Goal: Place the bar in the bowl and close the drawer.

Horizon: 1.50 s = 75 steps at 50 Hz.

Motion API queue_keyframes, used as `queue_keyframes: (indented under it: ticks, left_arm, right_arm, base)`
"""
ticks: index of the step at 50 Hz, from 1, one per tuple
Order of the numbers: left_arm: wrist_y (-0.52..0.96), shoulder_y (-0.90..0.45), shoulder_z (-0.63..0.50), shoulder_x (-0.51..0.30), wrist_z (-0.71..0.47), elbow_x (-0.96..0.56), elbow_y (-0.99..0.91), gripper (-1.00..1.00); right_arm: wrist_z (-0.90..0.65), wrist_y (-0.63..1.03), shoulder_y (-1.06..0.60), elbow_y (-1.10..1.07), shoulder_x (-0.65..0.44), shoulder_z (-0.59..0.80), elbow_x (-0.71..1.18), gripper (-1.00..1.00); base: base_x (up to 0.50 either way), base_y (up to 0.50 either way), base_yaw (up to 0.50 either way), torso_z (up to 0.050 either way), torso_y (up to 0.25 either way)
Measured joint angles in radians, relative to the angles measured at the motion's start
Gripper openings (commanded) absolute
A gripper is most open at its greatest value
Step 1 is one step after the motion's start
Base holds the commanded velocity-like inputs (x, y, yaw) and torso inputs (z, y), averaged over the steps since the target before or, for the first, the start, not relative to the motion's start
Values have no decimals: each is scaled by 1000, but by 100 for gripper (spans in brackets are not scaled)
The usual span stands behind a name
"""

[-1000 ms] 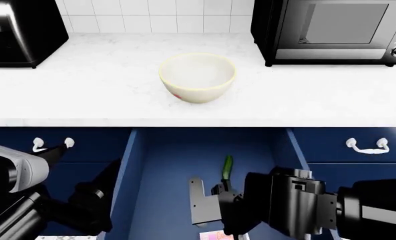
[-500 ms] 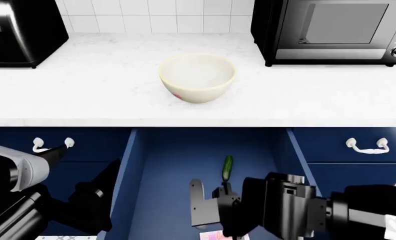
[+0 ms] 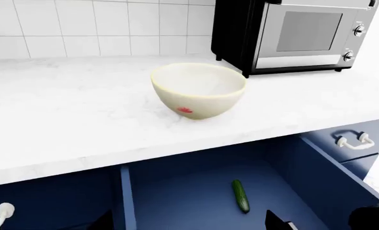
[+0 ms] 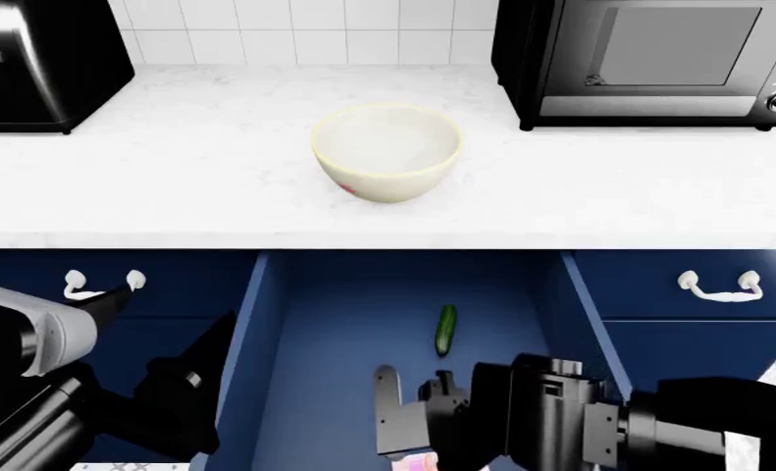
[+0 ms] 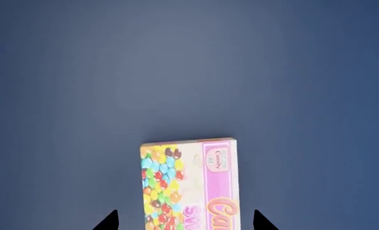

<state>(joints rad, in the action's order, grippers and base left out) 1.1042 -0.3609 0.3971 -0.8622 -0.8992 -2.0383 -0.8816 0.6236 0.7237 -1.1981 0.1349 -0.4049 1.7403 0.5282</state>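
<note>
Cream bowl [image 4: 387,151]: upright on my white marble counter [image 4: 165,186], centre of the head frame, a small red-pink mark on its outer wall; nothing visible inside it.
Bar [image 5: 189,184]: pink and yellow packet printed with coloured candies, flat on the blue floor of the drawer [image 4: 322,324]; in my right wrist picture it sits low and centred, and in the head frame only a sliver shows at the bottom edge under my right arm.
Drawer: pulled wide open below the counter edge, filling the lower middle of the head frame.
Cucumber [image 4: 446,330]: small, dark green, lying on the drawer floor, above my right gripper in the head frame and apart from the bar.
Right gripper [image 5: 185,219]: over the drawer floor, jaws apart, one dark tip on each side of the bar's lower end; I cannot tell whether they touch it.
Left gripper [image 4: 184,388]: lower left of the head frame, outside the drawer's left wall; I cannot tell how its jaws stand.
Microwave [image 4: 656,61]: upper right, on the counter.
Black appliance [image 4: 41,64]: upper left, on the counter.
</note>
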Motion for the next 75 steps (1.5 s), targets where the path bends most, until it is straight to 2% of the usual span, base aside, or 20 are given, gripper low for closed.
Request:
queue_keyframes:
  ticks: [75]
  left_arm:
    - [8, 23, -6, 18, 37, 52, 17, 100]
  right_arm:
    - [7, -85, 69, 170, 51, 27, -36, 100]
  base:
    - [0, 0, 0, 0, 0]
